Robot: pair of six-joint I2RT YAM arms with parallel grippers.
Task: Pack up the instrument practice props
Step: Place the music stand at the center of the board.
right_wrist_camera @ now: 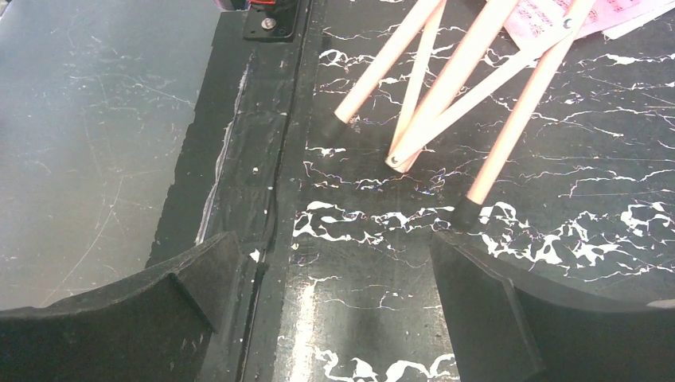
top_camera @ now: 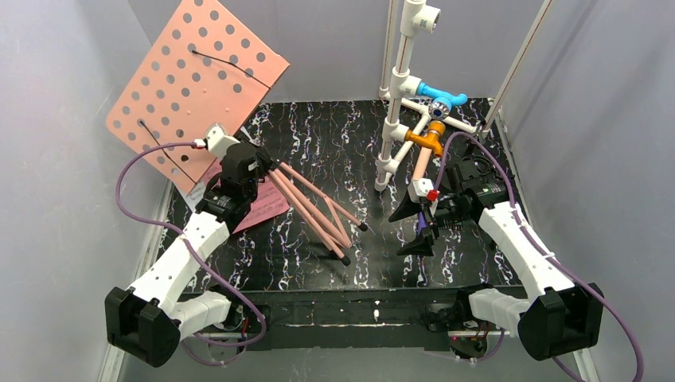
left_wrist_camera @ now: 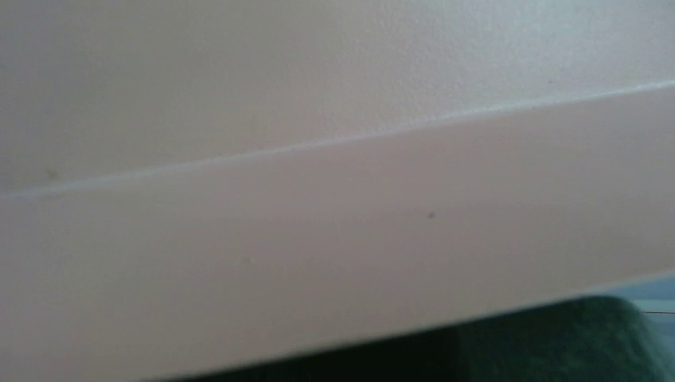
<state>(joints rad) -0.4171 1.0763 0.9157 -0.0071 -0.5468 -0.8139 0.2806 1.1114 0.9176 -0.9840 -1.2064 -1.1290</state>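
Observation:
The pink perforated sheet-music holder (top_camera: 195,83) is tilted up at the back left. Its folding legs (top_camera: 314,207) slant down to the black marbled table (top_camera: 334,143). My left gripper (top_camera: 261,169) sits at the neck where the plate meets the legs, shut on it. A blurred pale pink surface (left_wrist_camera: 318,239) fills the left wrist view, and the fingers do not show there. My right gripper (top_camera: 411,228) is open and empty, well above the table right of the legs' feet. The right wrist view shows the legs (right_wrist_camera: 446,79) just ahead of that gripper (right_wrist_camera: 334,247). A pink printed page (top_camera: 267,208) lies under the left arm.
A white pipe frame (top_camera: 396,119) with blue (top_camera: 442,97) and orange (top_camera: 426,139) fittings stands at the back right, close behind the right arm. Grey walls enclose the table on three sides. The table's near edge strip (right_wrist_camera: 239,159) shows in the right wrist view.

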